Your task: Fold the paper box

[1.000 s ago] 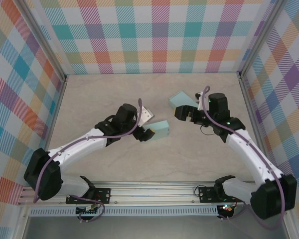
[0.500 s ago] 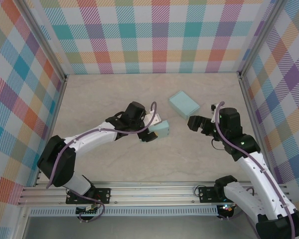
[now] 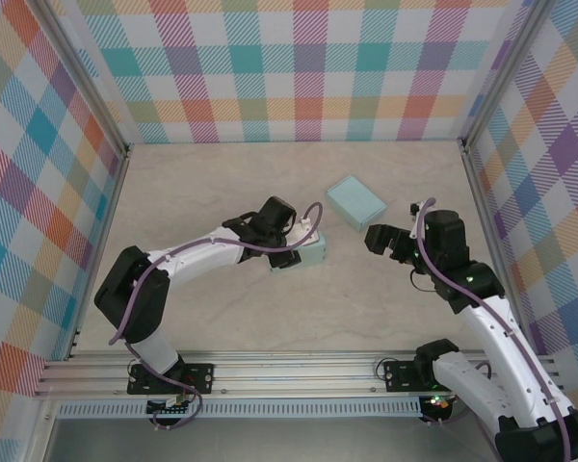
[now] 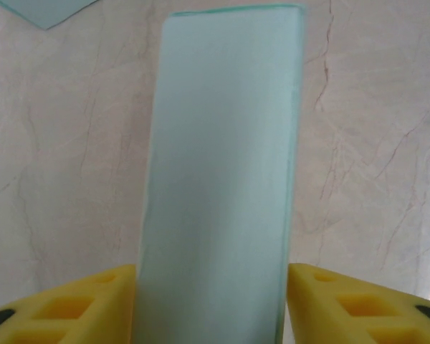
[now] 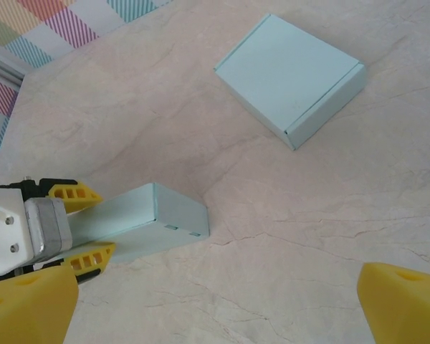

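Observation:
A light-blue paper box [image 3: 309, 252] lies on the table near the middle, folded shut and standing on a narrow side. My left gripper [image 3: 291, 254] reaches it from the left and is shut on it. The yellow fingers [image 4: 93, 301] press both long faces of the paper box [image 4: 218, 179]. From the right wrist the same paper box [image 5: 147, 215] shows with the left gripper's fingers [image 5: 75, 192] straddling its left end. My right gripper [image 3: 378, 238] hangs open to the right of the box, apart from it, with nothing between its fingers [image 5: 29, 304].
A second light-blue box [image 3: 355, 202], flat and closed, lies behind and right of the held one, also seen as the flat box [image 5: 292, 77] from the right wrist. Plaid walls enclose the table [image 3: 212, 183] on three sides. Bare tabletop lies left and in front.
The left gripper came down over the paper box and closed on its sides. The right arm drew back from the flat box a second ago and has held still since.

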`<move>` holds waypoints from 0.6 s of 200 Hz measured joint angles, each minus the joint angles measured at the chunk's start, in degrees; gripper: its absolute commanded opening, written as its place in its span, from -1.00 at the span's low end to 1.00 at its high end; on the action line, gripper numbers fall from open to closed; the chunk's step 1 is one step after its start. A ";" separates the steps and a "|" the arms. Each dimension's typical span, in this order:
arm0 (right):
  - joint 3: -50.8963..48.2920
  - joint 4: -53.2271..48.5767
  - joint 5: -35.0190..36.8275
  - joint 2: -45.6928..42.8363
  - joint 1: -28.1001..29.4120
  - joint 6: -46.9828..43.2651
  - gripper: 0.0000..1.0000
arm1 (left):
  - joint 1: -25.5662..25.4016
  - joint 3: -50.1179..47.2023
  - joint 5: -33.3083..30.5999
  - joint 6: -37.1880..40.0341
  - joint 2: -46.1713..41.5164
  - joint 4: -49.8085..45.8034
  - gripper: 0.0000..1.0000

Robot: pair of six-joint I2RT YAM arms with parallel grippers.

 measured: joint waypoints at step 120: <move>-0.26 -1.49 3.58 -3.48 0.00 0.07 1.00 | 0.92 -4.98 -20.81 20.41 8.26 31.67 -0.21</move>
